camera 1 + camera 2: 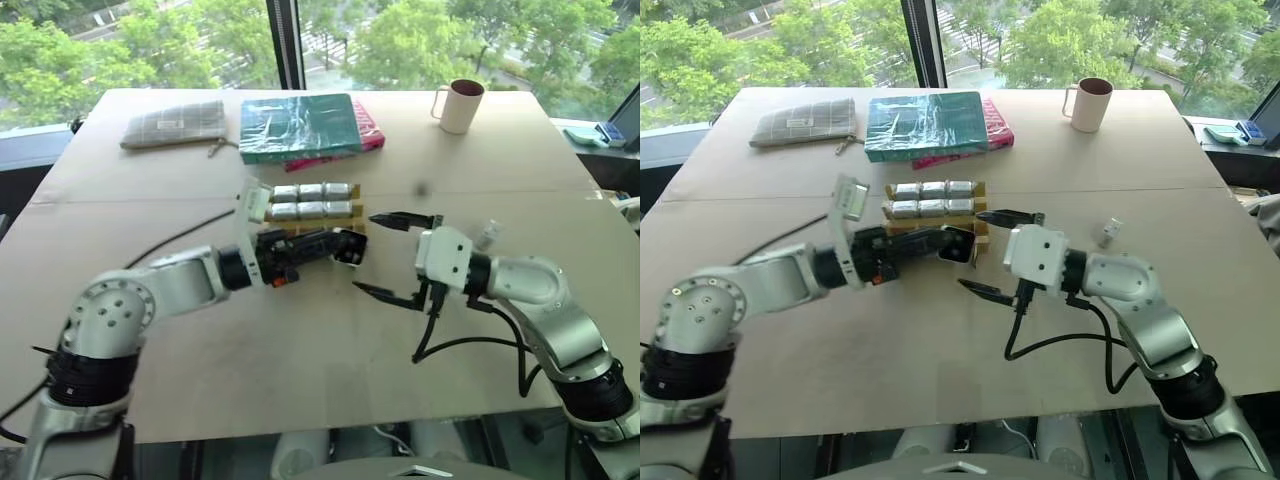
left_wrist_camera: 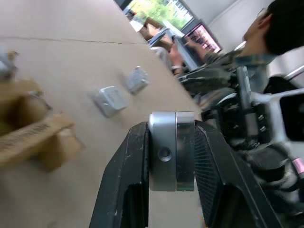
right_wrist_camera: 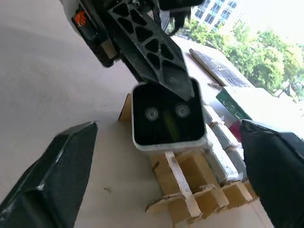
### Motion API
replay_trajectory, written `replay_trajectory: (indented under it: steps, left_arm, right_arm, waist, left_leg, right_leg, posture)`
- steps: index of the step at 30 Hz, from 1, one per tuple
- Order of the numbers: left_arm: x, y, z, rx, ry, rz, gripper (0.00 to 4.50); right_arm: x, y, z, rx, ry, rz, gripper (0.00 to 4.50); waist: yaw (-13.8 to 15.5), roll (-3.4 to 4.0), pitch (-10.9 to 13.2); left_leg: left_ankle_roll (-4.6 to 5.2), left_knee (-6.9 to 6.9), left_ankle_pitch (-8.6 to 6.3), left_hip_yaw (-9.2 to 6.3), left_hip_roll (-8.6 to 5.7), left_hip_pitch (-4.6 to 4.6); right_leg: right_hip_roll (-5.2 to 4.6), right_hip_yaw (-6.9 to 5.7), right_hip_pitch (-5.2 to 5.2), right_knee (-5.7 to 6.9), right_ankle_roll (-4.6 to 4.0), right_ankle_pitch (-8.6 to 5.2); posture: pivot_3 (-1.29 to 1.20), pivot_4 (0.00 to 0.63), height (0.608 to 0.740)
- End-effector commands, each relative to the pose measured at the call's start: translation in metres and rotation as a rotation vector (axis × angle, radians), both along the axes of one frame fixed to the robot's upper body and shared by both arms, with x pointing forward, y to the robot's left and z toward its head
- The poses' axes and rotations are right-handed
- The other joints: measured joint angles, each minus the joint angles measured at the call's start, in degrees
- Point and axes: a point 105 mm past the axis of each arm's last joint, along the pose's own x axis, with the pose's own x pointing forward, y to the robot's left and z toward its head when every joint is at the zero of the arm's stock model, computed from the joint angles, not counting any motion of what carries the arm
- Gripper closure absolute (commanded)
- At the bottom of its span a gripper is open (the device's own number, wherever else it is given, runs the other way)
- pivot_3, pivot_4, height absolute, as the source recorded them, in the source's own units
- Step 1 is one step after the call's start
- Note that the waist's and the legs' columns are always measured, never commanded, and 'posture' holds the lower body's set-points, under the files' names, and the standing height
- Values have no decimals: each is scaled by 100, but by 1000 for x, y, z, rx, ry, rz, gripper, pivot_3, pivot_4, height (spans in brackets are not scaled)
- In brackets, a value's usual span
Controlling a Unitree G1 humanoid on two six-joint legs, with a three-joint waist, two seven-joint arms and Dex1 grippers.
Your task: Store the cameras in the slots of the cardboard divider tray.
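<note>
The left hand (image 1: 345,248) is clenched on a camera (image 3: 167,118) just above the tray (image 1: 352,212); the right hand (image 1: 395,258) is released; small, rigid, smooth, likely slippery, so pinch flat sides.

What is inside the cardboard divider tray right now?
Six silver cameras fill the two far rows of the tray. The near rows are mostly hidden behind the left end effector, shut on another camera, but the right wrist view shows them empty.
</note>
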Motion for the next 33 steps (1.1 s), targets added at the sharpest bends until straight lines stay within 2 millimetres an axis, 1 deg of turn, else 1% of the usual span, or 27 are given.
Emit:
replay_trajectory:
  steps: [1, 4, 6, 9, 12, 14, 18, 21, 26, 30, 33]
  left_arm:
    - [24, 34, 26, 168, -230, 24, 3779]
    - [38, 60, 24, 343, -309, 2, 3779]
    - [46, 73, 19, 436, -341, -18, 3779]
    - [55, 84, 17, 512, -360, -62, 3779]
    - [64, 91, 18, 572, -383, -116, 3779]
    - [69, 92, 20, 583, -387, -147, 3779]
    - [76, 95, 17, 599, -372, -216, 3779]
    - [79, 92, 16, 578, -359, -251, 3779]
    - [83, 86, 4, 584, -336, -309, 3779]
    - [87, 82, 1, 589, -336, -326, 3779]
    - [87, 78, -1, 579, -319, -356, 3779]
  right_arm:
    - [-2, -28, 20, 79, 40, -48, 42]
    - [-7, -42, 28, 105, 72, -48, 42]
    - [-9, -45, 31, 112, 83, -52, 42]
    - [-10, -47, 33, 127, 95, -57, 42]
    - [-10, -49, 36, 146, 90, -79, 42]
    - [-9, -50, 36, 149, 85, -94, 42]
    - [-10, -47, 33, 151, 73, -111, 42]
    - [-12, -44, 31, 157, 71, -116, 42]
    - [-15, -37, 25, 160, 61, -127, 42]
    - [-15, -37, 23, 164, 51, -140, 42]
    - [-15, -36, 22, 164, 45, -145, 42]
  waist:
    - [7, -2, 6]
    - [-13, 3, 10]
    - [-14, 3, 10]
    - [-13, -2, 13]
    - [5, -8, 14]
    - [25, -12, 14]
    - [2, -15, 14]
    - [-7, -18, 16]
    - [-6, -25, 18]
    - [-5, -34, 22]
    - [-8, -38, 24]
  left_leg:
    - [0, 0, 0, 1, 0, 0]
    - [0, -9, 0, 10, -6, 2]
    - [0, -13, 0, 10, 0, 2]
    - [0, -16, 0, 11, 8, -8]
    - [1, -8, 0, 5, 10, -45]
    - [4, 1, 0, 0, 6, -69]
    - [19, 9, -9, 5, 4, -75]
    - [23, 9, -11, 7, 4, -76]
    - [23, 12, -11, 3, 8, -76]
    - [26, 24, -13, 2, 8, -76]
    - [30, 36, -15, 2, 9, -77]
  right_leg:
    - [0, 0, 0, 1, 0, 0]
    - [3, 7, -1, -7, -1, -1]
    - [3, 7, -3, -10, 1, -1]
    - [11, 7, -16, -13, 2, -1]
    - [13, 3, -42, -17, 2, 0]
    - [11, 0, -55, -15, 3, 0]
    - [8, 5, -56, -16, 4, 0]
    - [8, 7, -56, -9, 5, 0]
    - [8, 6, -57, 4, 12, -4]
    - [5, 8, -57, 17, 12, -4]
    - [4, 9, -57, 17, 12, -4]
  posture:
    - [0, 150, 740]
    - [0, 150, 740]
    - [0, 150, 740]
    - [0, 150, 740]
    - [0, 150, 740]
    - [0, 150, 740]
    - [0, 150, 740]
    - [0, 150, 740]
    - [0, 150, 740]
    - [0, 150, 740]
    - [0, 150, 740]
